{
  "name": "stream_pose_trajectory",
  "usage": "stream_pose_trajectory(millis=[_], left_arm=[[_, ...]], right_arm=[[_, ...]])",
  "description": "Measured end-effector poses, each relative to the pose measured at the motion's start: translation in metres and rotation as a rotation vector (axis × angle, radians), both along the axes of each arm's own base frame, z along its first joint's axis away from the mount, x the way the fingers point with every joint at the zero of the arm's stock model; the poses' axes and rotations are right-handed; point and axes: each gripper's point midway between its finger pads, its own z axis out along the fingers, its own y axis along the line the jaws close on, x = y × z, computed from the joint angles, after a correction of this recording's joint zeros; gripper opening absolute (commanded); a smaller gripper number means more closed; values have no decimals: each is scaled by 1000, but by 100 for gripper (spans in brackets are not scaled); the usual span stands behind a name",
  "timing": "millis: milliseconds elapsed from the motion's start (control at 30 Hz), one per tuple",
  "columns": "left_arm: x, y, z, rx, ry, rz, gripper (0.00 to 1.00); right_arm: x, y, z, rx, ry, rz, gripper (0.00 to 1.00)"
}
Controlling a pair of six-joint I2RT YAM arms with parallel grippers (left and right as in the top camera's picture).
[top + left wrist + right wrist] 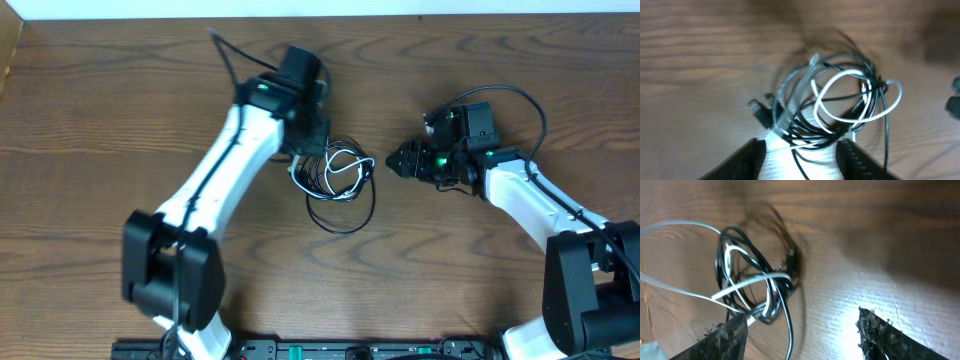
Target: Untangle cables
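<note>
A tangle of thin black and white cables (pixel 335 178) lies in the middle of the wooden table, with a black loop trailing toward the front. My left gripper (pixel 312 142) is open just behind and left of the tangle; in the left wrist view the tangle (pixel 832 102) sits between and just beyond the open fingers (pixel 801 150). My right gripper (pixel 398 160) is open to the right of the tangle. In the right wrist view the tangle (pixel 752 277) lies by the left finger, with the open jaws (pixel 802 330) mostly over bare wood.
The wooden table (pixel 120 120) extends around the tangle. The arm bases and a black rail (pixel 320 350) sit along the front edge. A thick black wire (pixel 225 50) runs off my left arm toward the back.
</note>
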Motion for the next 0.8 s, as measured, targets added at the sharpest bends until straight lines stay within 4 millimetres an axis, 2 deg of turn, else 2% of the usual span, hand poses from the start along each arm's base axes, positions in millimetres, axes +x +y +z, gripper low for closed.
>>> stream_pose_trajectory(millis=[100, 200, 300, 400, 533, 700, 800], left_arm=[[3, 11, 11, -6, -25, 45, 59], [3, 11, 11, -11, -19, 62, 59], [0, 5, 12, -45, -4, 50, 59], [-6, -6, 13, -93, 12, -17, 59], [-22, -23, 15, -153, 45, -166, 59], [-37, -47, 19, -207, 48, -310, 56], [-44, -62, 20, -224, 43, -371, 50]], right_arm=[[8, 4, 6, 16, -35, -7, 66], [11, 15, 11, 33, -60, 0, 65], [8, 27, 12, 40, -55, 0, 65], [7, 29, 11, 37, -42, -18, 65], [11, 15, 7, 26, -18, -70, 65], [15, -24, -1, 7, 44, -174, 64], [17, -47, -5, 0, 69, -226, 64]])
